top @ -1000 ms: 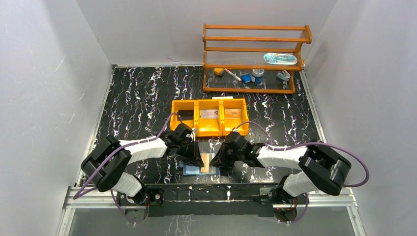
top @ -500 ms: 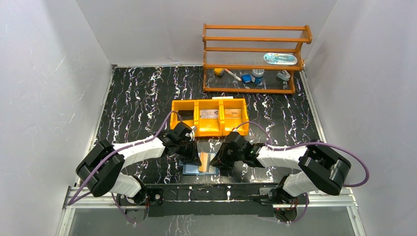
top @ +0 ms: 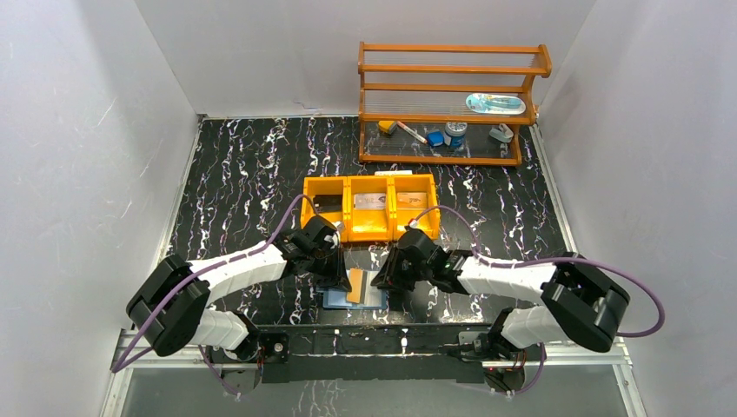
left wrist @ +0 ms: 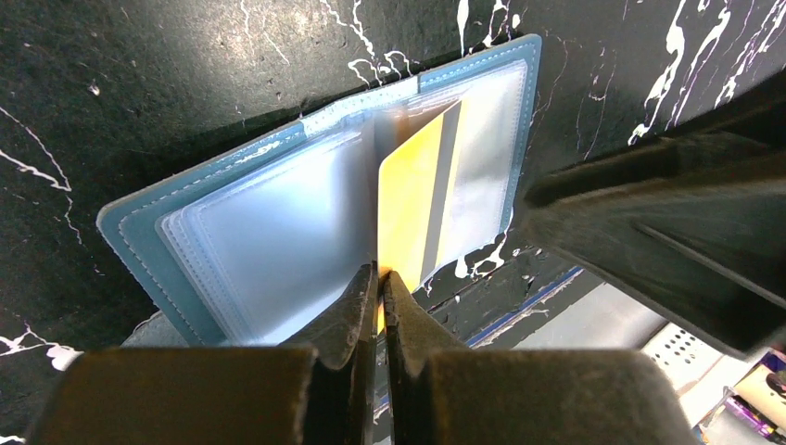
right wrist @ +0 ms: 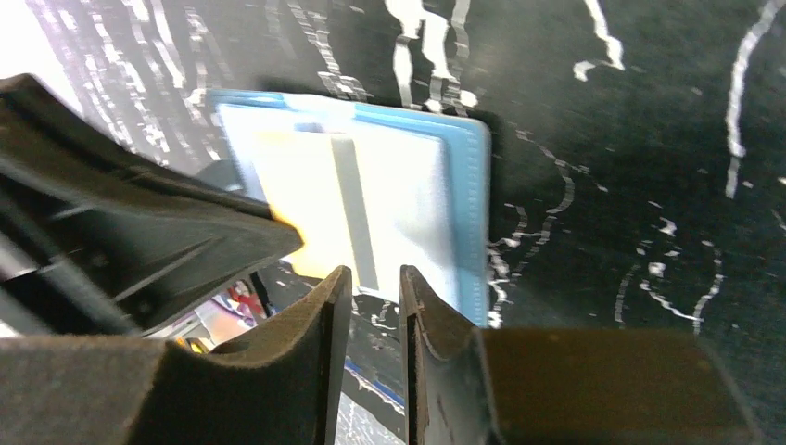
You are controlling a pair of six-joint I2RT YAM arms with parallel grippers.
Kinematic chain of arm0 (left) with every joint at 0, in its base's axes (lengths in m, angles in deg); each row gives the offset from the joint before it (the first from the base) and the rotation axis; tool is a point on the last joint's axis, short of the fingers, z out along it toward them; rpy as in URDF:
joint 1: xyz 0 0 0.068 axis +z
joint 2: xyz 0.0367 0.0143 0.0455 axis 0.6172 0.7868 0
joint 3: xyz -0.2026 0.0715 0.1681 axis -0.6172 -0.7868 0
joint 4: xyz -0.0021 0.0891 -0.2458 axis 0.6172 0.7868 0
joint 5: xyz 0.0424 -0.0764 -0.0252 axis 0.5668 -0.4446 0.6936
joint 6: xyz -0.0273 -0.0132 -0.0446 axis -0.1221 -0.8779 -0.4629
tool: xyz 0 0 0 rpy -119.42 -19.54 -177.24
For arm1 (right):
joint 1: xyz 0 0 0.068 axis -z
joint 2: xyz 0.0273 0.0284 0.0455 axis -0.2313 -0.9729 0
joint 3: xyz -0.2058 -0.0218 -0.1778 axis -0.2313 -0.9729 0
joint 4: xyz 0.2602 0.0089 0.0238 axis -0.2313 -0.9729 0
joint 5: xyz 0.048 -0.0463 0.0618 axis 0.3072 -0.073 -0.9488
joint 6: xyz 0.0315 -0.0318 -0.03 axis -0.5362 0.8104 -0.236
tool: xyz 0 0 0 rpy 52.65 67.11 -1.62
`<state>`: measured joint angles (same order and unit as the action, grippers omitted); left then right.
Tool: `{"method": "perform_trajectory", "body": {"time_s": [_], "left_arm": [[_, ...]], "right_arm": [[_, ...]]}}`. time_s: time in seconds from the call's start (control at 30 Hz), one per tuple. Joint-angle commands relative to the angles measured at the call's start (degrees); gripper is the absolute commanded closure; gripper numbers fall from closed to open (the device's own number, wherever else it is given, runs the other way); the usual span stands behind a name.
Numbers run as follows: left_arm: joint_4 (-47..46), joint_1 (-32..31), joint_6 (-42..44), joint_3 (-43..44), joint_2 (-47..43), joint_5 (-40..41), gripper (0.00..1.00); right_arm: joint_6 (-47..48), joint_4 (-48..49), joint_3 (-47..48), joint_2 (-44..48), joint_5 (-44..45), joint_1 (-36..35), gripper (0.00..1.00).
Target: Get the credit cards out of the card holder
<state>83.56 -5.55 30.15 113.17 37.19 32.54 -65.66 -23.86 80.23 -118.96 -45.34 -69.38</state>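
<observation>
The card holder (top: 369,301) lies open on the black table near the front edge, blue rim and clear sleeves up (left wrist: 269,222). One of the credit cards, orange with a grey stripe (left wrist: 408,199), stands on edge above its right leaf. My left gripper (left wrist: 380,275) is shut on that card's near edge. My right gripper (right wrist: 374,275) hovers at the wallet's (right wrist: 463,185) near edge, jaws a narrow gap apart, nothing between them. In the top view both grippers, left (top: 343,280) and right (top: 388,287), meet over the wallet. I see no other cards in the sleeves.
An orange three-compartment tray (top: 328,188) sits just behind the wallet, with flat items in its middle and right bins. A wooden shelf (top: 452,104) with small objects stands at the back right. The table's front rail (top: 374,334) runs close below the wallet.
My left gripper closed on the orange card and tipped it up from the wallet, shifting it slightly left. The right gripper's jaws parted a little.
</observation>
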Motion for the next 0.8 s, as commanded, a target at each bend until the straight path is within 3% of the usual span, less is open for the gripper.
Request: {"method": "perform_trajectory", "body": {"time_s": [0.0, 0.13, 0.4, 0.77], "left_arm": [[2.44, 0.04, 0.96, 1.05, -0.75, 1.60, 1.00], [3.23, 0.05, 1.17, 1.45, -0.99, 1.96, 1.00], [2.82, 0.04, 0.81, 1.63, -0.90, 1.16, 0.99], [-2.80, 0.07, -1.10, 0.95, 2.78, -4.02, 0.86]], "right_arm": [[6.93, 0.34, 6.19, 3.59, 1.49, -0.33, 0.66], [8.12, 3.64, 7.43, 0.56, -1.69, -0.27, 0.66], [0.35, 4.17, 3.02, -6.29, -1.76, -0.24, 0.69], [-2.78, 6.52, -1.19, -7.93, -2.40, -0.24, 0.70]]}}
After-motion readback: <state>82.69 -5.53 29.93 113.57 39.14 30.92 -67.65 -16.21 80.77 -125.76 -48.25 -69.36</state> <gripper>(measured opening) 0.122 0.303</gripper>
